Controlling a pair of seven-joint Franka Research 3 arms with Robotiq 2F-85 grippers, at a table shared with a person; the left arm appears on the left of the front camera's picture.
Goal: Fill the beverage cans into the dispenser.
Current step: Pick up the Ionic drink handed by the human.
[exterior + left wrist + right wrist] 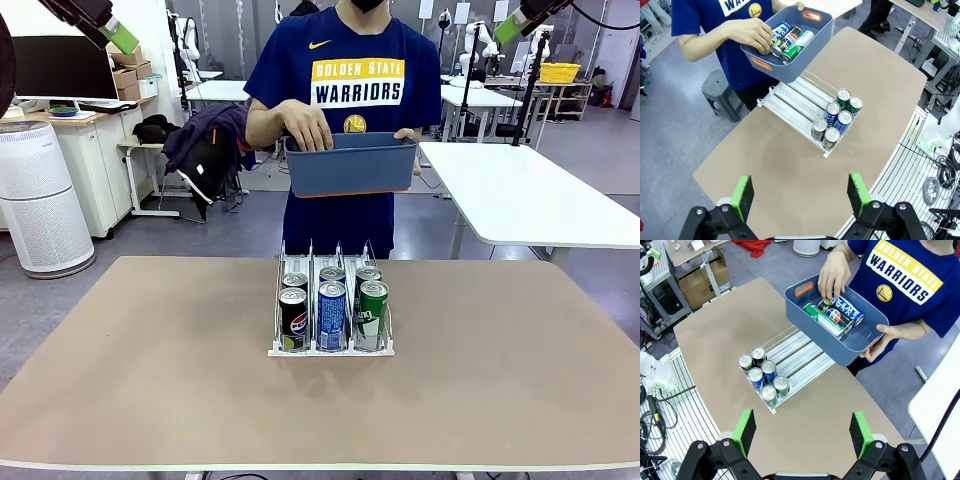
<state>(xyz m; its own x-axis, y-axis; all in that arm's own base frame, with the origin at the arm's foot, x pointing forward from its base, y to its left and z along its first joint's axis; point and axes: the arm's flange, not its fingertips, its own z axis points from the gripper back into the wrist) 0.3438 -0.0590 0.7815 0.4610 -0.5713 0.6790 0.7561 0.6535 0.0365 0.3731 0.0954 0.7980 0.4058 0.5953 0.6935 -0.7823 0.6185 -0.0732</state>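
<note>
Plainly, the coming move belongs to the person's reaching hand (832, 275), which is inside the dark blue tub (350, 170) and rests on the loose beverage cans (790, 42). Those cans lie on their sides, long axes roughly along the tub's length; a green one, a black Pepsi one and a blue-and-white one are among them. The person's other hand (880, 340) carries the tub in the air at the far side of the desk (150, 360), above and just beyond the far end of the dispenser (790, 102). The dispenser's three lanes run from the person toward the robot. Six upright cans (331, 315) stand in two rows of three at the robot-side end, and the far stretch of each lane is bare. So, as I judge it, a can must be turned upright and brought down toward the robot to enter a lane. The robot's left hand (801, 192) and the robot's right hand (802, 432) hang high over the desk, well apart from tub and dispenser, each spread wide and holding nothing.
</note>
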